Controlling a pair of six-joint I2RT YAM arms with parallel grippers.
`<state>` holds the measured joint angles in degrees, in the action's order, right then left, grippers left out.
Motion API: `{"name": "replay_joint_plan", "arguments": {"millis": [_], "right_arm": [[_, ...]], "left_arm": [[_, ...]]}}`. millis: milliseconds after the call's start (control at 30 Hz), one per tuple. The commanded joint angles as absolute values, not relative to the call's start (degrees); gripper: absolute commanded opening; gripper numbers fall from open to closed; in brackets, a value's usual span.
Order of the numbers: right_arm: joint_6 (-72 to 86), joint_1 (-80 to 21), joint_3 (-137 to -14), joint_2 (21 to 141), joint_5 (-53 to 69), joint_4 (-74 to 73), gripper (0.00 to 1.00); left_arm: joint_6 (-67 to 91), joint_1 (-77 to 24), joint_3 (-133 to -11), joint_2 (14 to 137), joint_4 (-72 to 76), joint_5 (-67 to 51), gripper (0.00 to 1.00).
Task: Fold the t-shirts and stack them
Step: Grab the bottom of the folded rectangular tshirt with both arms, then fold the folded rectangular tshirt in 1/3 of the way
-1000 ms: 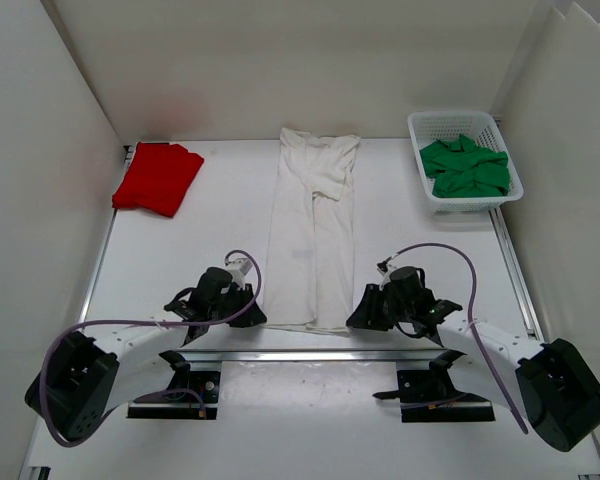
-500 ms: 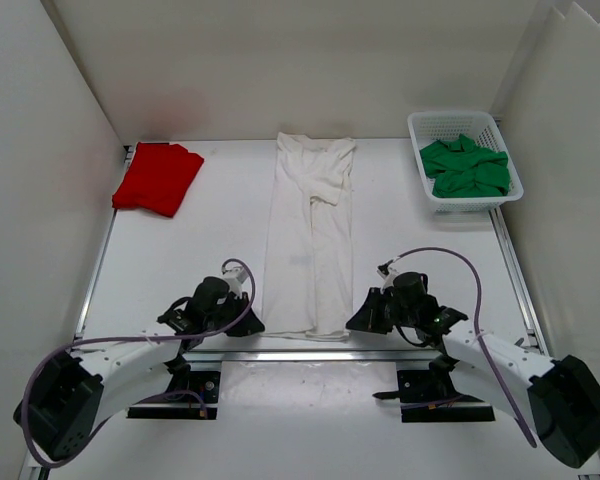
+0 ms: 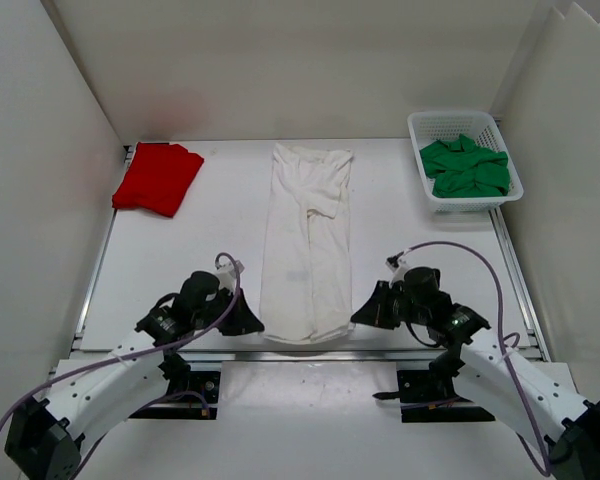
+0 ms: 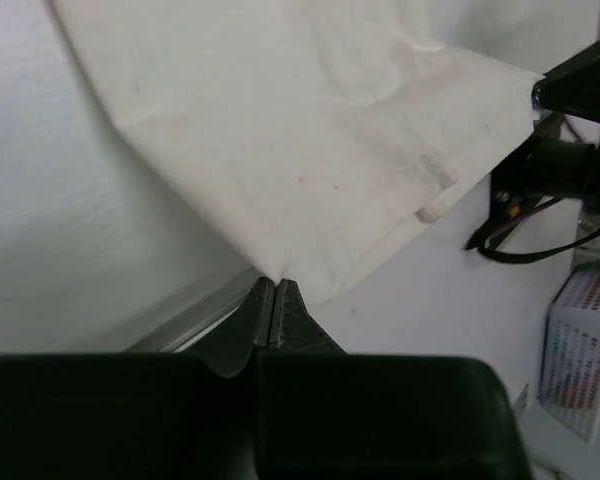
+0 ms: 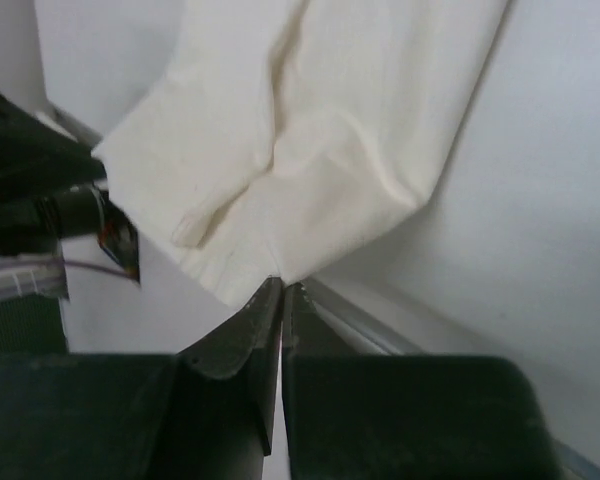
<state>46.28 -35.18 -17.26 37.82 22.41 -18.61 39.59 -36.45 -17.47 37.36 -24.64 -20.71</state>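
Pinching the near hem of the white t-shirt (image 3: 305, 245), the left pincer (image 4: 272, 292) is closed tight on one bottom corner and the right pincer (image 5: 280, 288) is closed just as tight on the other. Each has only the very edge of the cloth between its tips. The shirt lies as a long narrow strip down the middle of the tabletop (image 3: 200, 250), sleeves already tucked in and collar at the far end. The step in hand looks like the lengthwise fold. It should go best if both corners rise together, level, with the hem kept taut between them, and are then carried toward the collar and laid down square. With so thin a bite, a jerk could pull a corner free. The red t-shirt (image 3: 158, 177) sits folded at the far left, and the green t-shirt (image 3: 464, 166) lies crumpled in a white basket (image 3: 450, 115) at the far right. The tabletop is smooth and white, with a metal rail (image 3: 310, 354) along its near edge and plain white walls (image 3: 310, 60) around it.
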Motion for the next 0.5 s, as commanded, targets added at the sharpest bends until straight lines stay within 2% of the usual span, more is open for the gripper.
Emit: {"name": "replay_joint_plan", "arguments": {"millis": [0, 133, 233, 467], "right_arm": [[36.3, -27.5, -24.9, 43.4, 25.1, -18.1, 0.00], [29.3, -17.3, -30.1, 52.8, 29.0, -14.0, 0.00], [26.1, -13.4, -35.2, 61.1, 30.3, -11.8, 0.00], [24.4, -10.6, -48.9, 80.0, 30.4, -6.4, 0.01]], "left_arm": [[37.1, -32.4, -25.7, 44.1, -22.4, -21.3, 0.00], [33.1, -23.8, -32.1, 56.7, -15.8, -22.5, 0.00], [32.8, -21.8, -36.1, 65.4, -10.9, -20.9, 0.00], [33.5, -20.8, -46.5, 80.3, -5.0, -15.9, 0.00]]}}
